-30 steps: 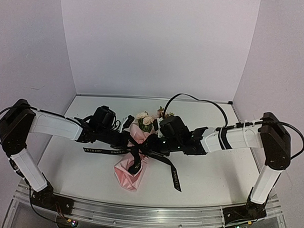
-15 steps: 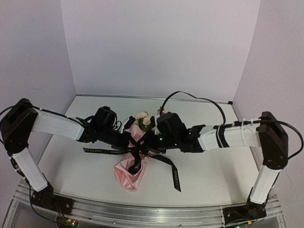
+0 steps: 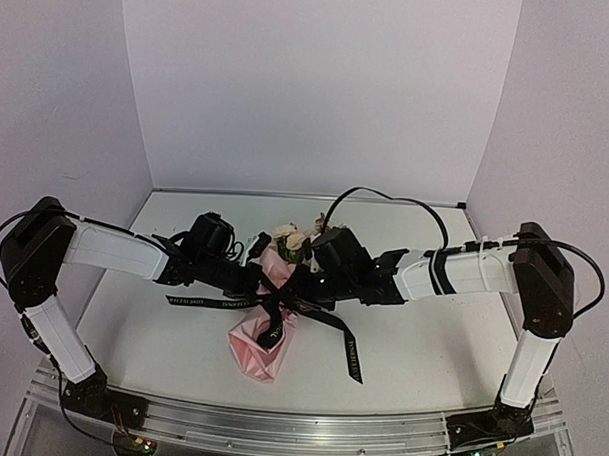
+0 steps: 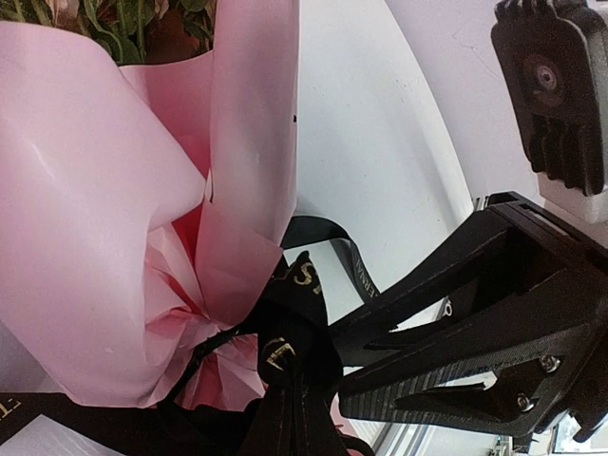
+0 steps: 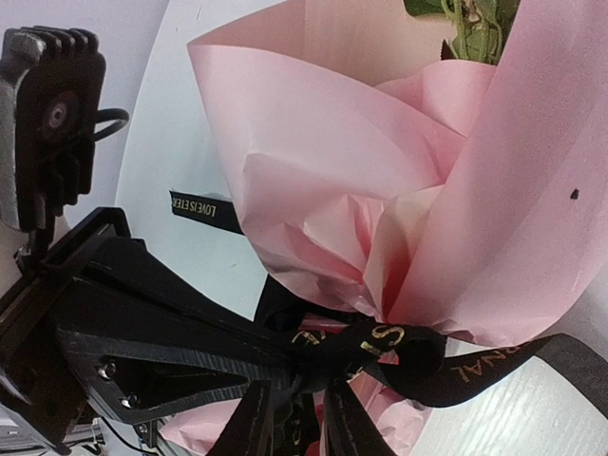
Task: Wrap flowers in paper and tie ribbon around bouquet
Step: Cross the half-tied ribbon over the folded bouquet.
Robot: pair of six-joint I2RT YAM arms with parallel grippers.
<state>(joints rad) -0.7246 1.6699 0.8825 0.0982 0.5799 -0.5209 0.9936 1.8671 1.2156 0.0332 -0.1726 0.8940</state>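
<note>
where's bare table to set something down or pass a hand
Bare table: the near right, between the ribbon tail and the right arm's base; the near left, beside the bouquet; the far strip along the back wall. Crowded: the middle, where left gripper and right gripper meet at the knot.

A white counter [image 3: 431,342] lies under the left end effector [image 3: 255,283] and the right end effector [image 3: 307,285] and runs out to either side of them. In the right wrist view its surface shows a fine grain. Beyond both stands a pale lilac back wall [image 3: 309,88]. A matching side wall [image 3: 48,109] rises well outside the left one, another [image 3: 579,118] well outside the right. Nearer than both, along the counter's near edge, runs a ribbed aluminium rail [image 3: 298,428]
</note>
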